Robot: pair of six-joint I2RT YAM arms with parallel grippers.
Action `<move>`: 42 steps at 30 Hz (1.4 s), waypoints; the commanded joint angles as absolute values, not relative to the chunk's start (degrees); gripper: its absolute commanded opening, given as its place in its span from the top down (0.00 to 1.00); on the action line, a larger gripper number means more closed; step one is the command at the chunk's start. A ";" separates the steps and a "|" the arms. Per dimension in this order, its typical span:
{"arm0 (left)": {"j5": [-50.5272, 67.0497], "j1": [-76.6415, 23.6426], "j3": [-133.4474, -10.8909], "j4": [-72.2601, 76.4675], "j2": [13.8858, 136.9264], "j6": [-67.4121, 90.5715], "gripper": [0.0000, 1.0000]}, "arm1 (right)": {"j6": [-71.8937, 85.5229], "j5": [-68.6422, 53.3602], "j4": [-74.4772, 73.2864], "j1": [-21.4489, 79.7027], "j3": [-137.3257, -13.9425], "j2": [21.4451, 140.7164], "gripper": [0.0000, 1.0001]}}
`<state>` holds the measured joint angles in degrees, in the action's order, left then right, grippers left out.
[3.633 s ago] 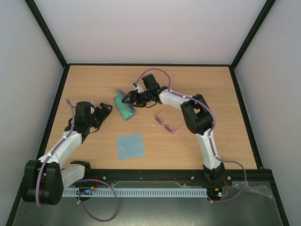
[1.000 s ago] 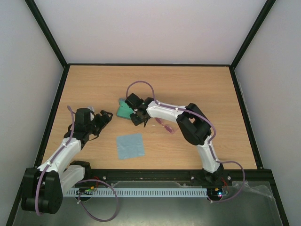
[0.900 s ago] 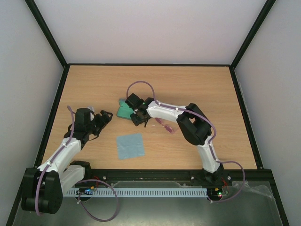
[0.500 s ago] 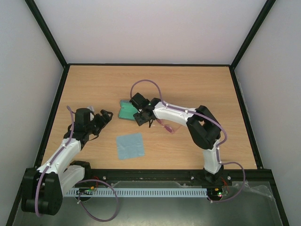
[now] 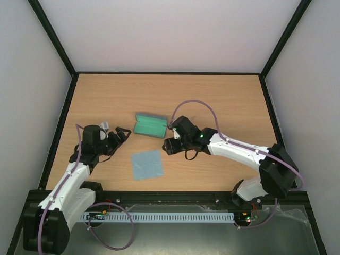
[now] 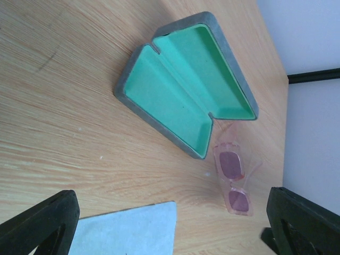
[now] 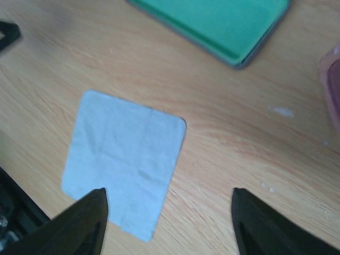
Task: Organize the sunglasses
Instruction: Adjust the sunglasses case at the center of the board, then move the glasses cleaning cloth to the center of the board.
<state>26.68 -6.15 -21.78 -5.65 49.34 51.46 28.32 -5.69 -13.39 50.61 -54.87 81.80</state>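
The sunglasses [image 6: 232,178], with a pink frame and pink lenses, lie on the table just right of the open case [image 6: 186,87]. One pink edge shows in the right wrist view [image 7: 332,87]. In the top view my right wrist hides them. The blue-grey case [image 5: 150,126] lies open, green lining up. My right gripper [image 5: 169,146] is open and empty, hovering between the case and the light blue cloth [image 5: 147,164]. My left gripper [image 5: 123,132] is open and empty, left of the case.
The cloth also shows in the right wrist view [image 7: 125,159], below the case [image 7: 223,24]. The wooden table [image 5: 223,95] is bounded by a black frame and grey walls.
My right gripper has left the case and drawn back toward the near side, over the sunglasses. The case now lies open and flat. My left arm has barely shifted.
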 commanded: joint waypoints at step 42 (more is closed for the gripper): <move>22.76 -6.68 -19.03 -21.92 31.37 49.88 0.01 | 31.02 9.51 -17.58 58.80 -70.63 112.19 0.78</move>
